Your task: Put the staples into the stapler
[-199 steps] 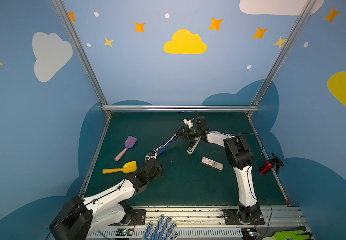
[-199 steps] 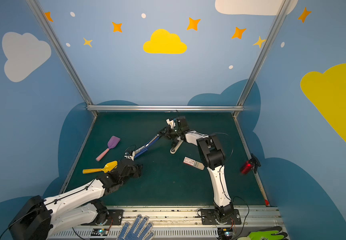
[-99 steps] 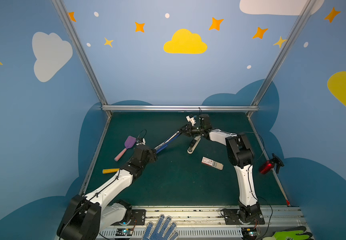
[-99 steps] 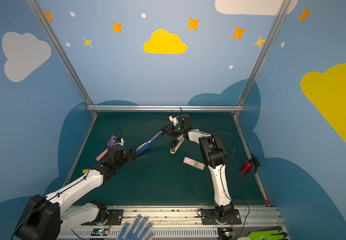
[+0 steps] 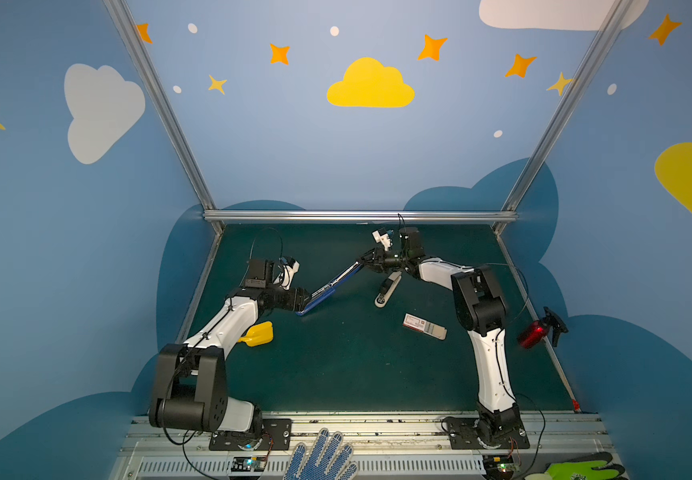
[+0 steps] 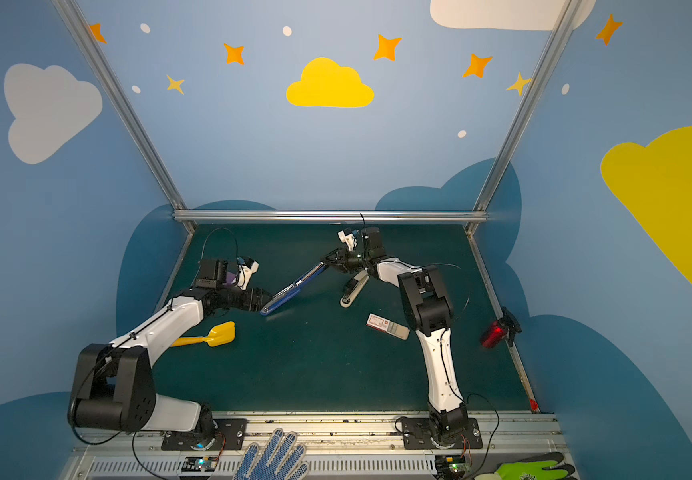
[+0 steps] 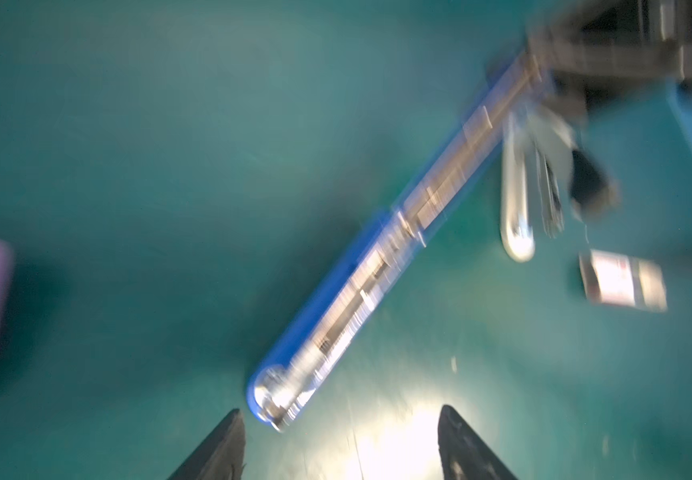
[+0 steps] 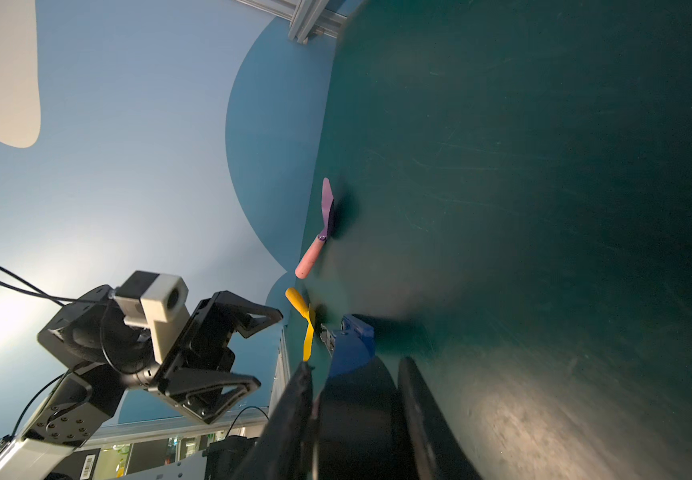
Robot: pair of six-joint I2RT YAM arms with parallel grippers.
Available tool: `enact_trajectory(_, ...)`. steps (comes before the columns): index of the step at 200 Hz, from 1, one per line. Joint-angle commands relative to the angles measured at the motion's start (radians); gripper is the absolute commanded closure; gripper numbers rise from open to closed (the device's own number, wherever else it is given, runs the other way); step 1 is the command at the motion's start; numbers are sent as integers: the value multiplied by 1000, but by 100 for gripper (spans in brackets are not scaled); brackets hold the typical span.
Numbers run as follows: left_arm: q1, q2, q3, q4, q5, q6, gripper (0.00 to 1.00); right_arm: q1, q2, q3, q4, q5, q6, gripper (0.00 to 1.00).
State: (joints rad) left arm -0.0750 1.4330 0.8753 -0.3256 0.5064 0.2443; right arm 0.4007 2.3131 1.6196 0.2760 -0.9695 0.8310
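Two white-and-black arms reach over the dark green bench. The left arm stretches toward the middle. Its jaws stand released: in the blurred left wrist view the fingertips are spread wide. The near end of the blue stapler sits just ahead of them, not between them. The right arm bends back across the far part of the bench, and its jaws are clenched on the far end of that same blue stapler. The stapler is unfolded into one long line with its silver channel upward, its far end raised and its near end low by the bench. Next in size, a yellow scoop lies beside the left arm, and a white stapler lies on the bench just below the right jaws. Smallest, the staples box lies flat on the bench right of centre. It is near the white stapler and apart from both jaws, with its greyish tray slid partly out.
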Motion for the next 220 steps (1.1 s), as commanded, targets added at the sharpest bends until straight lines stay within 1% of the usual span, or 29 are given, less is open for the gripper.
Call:
enact_trajectory(1, -1, 9, 14, -117, 48, 220, 29, -4, -11, 31, 23, -44, -1, 76)
enact_trajectory(29, 2, 41, -18, -55, -1, 260, 31, -4, -12, 21, 35, -46, 6, 76)
enact_trajectory(42, 2, 58, -31, -2, -58, 244, 33, -4, -11, 15, 48, -49, 15, 76)
enact_trajectory(64, 9, 76, -21, 44, -74, 237, 34, -2, -14, 8, 61, -52, 21, 76)
enact_trajectory(75, 8, 110, 12, 24, -97, 225, 35, -1, -11, 8, 72, -54, 29, 76)
enact_trajectory(101, 9, 200, 104, -55, -104, 232, 39, -2, -9, 13, 76, -54, 32, 76)
enact_trajectory(124, 8, 236, 138, -82, -86, 238, 40, -2, -9, 11, 79, -54, 36, 76)
enact_trajectory(139, 7, 258, 157, -104, -75, 243, 43, -3, -9, 11, 80, -53, 37, 76)
enact_trajectory(153, 3, 283, 168, -123, -66, 242, 44, -6, -8, 14, 82, -51, 37, 76)
enact_trajectory(170, -13, 311, 174, -143, -68, 249, 48, -7, -4, 22, 78, -49, 37, 76)
enact_trajectory(191, -54, 322, 164, -150, -91, 263, 53, -12, 1, 28, 75, -48, 34, 76)
enact_trajectory(220, -74, 306, 146, -112, -93, 207, 59, -20, 11, 33, 75, -50, 33, 76)
